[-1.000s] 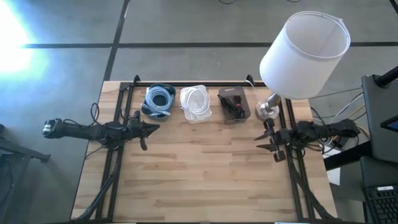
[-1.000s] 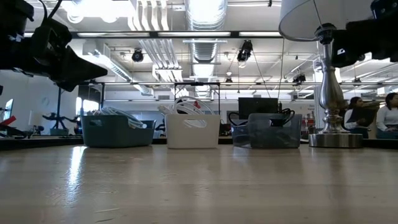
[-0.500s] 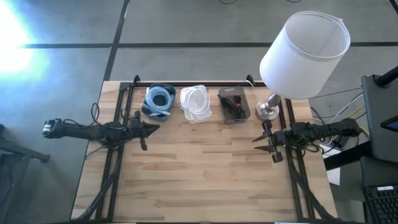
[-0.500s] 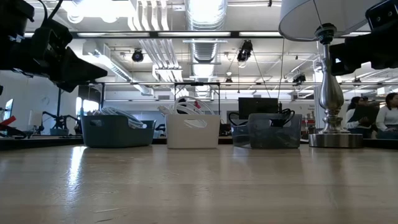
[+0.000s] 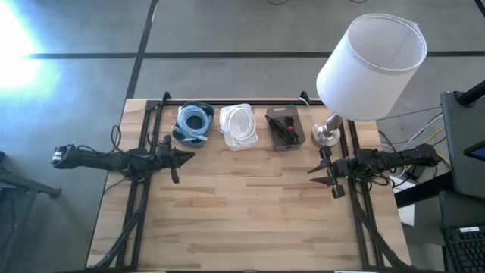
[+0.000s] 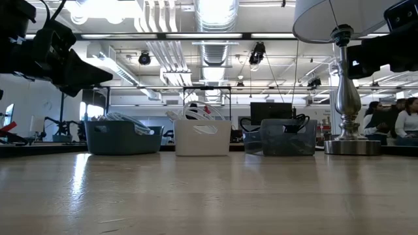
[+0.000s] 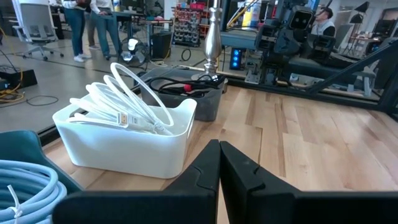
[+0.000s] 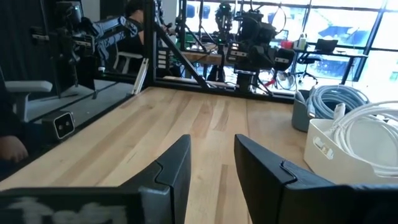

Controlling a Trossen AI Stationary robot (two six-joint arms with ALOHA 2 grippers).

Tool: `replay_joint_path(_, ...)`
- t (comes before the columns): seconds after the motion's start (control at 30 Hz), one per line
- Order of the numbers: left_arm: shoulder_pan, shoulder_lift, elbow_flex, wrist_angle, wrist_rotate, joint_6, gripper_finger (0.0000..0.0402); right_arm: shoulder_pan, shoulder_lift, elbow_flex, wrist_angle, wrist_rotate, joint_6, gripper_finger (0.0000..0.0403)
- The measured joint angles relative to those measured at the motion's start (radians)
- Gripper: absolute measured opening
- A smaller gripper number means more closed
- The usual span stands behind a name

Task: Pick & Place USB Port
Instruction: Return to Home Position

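right, from here the left arm (image 5: 114,159) lies stretched out over the left edge of the table (image 5: 242,220), pointing in toward the middle. the left jaws are pressed together with nothing between them, which the left wrist view shows plainly. the right arm (image 5: 386,159) lies the same way over the right edge, pointing inward. the right jaws stand apart with bare wood showing through the gap, and they hold nothing. both sets of jaws hang above the table, not touching it.

the black usb cables (image 5: 285,127) lie in the black bin (image 5: 270,129), coiled loosely, with a small red part among them. that bin is the right-hand one of three standing in a row along the far edge of the table. the white bin (image 5: 227,130) sits in the middle, just beside it, and is heaped with white cables (image 5: 239,121). the teal bin (image 5: 179,133) on the left holds a coil of light blue cable (image 5: 195,119).

a lamp (image 5: 371,64) with a white shade stands just right of the black bin, its metal foot near the right arm. the wood in front of the bins is bare. in the low view i can see people (image 6: 408,121) seated in the room beyond the table.
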Motion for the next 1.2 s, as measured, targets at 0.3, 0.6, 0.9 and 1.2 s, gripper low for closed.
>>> replay_joint_path(0.3, 0.000, 0.000, 0.000, 0.000, 0.000, 0.000, 0.0012, 0.000, 0.000, 0.000, 0.000, 0.000, 0.008, 0.0132)
replay_joint_path(0.6, 0.000, 0.000, 0.000, 0.001, 0.000, 0.000, 0.0012, 0.000, 0.000, 0.000, 0.001, 0.000, -0.003, 0.0128)
replay_joint_path(0.9, 0.000, 0.000, 0.001, 0.001, 0.000, 0.000, 0.0012, 0.000, 0.000, 0.000, 0.001, 0.000, -0.003, 0.0114)
replay_joint_path(1.2, 0.000, 0.000, 0.001, 0.001, 0.000, 0.000, 0.0012, 0.000, 0.000, 0.000, 0.001, 0.000, -0.003, 0.0115)
